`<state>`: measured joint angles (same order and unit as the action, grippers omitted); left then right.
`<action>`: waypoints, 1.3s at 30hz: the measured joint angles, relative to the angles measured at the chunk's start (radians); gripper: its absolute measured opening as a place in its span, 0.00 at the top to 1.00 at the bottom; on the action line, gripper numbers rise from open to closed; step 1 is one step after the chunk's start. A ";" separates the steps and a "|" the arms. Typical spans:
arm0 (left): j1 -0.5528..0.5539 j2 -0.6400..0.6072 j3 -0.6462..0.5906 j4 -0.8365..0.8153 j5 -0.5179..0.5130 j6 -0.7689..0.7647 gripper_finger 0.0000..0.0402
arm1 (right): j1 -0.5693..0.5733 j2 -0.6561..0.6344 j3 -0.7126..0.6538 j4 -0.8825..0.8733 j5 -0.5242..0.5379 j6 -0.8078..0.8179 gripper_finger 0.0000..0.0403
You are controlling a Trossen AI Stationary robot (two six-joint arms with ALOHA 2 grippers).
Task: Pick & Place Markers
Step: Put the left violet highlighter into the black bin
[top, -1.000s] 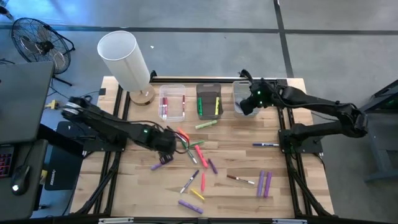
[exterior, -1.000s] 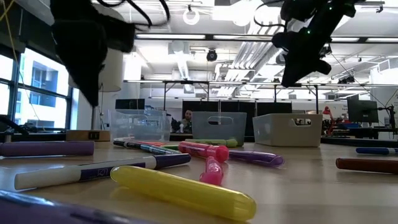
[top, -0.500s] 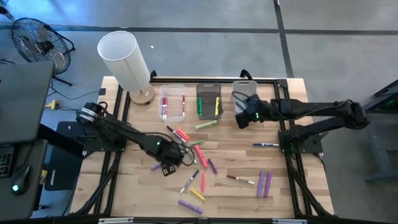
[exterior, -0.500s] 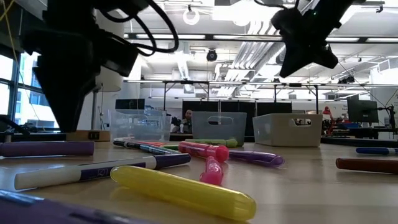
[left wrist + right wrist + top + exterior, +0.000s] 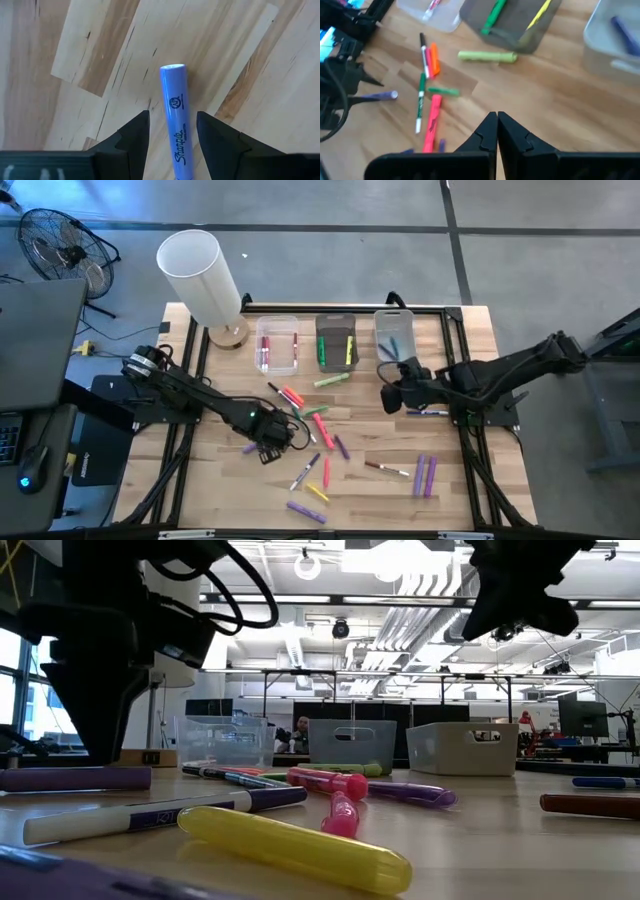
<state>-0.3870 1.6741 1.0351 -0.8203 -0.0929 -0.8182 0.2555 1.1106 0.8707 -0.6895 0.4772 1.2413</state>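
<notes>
A purple marker [image 5: 175, 115] lies flat on the wooden table [image 5: 470, 480], left of the middle [image 5: 249, 448]. My left gripper [image 5: 172, 131] points down at it, open. One finger stands on either side of the barrel with a gap at each, touching nothing; it also shows in the high view [image 5: 266, 446]. My right gripper [image 5: 388, 396] hangs shut and empty above the table's right half, near a blue marker [image 5: 427, 412]. Its fingertips meet in the right wrist view [image 5: 497, 118]. Several more markers [image 5: 318, 425] lie loose across the middle.
Three bins stand in a row at the far edge: a clear one [image 5: 277, 358] with pink markers, a dark one [image 5: 337, 328] with green and yellow ones, and a pale one [image 5: 396, 318] with blue ones. A white lamp [image 5: 200, 275] stands at the far left.
My right gripper has swung from over the far right bin toward the table's near edge, staying high. My left gripper has moved toward the near edge and come down over the purple marker, then kept still. The markers on the table have not moved.
</notes>
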 joint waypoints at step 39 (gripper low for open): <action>0.002 0.161 0.222 -0.020 -0.152 -0.449 0.86 | 0.109 0.035 0.000 0.010 -0.115 -0.510 0.99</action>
<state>-0.3850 1.8354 1.2574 -0.8404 -0.2451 -1.2669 0.3648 1.1454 0.8703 -0.6793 0.3620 0.7309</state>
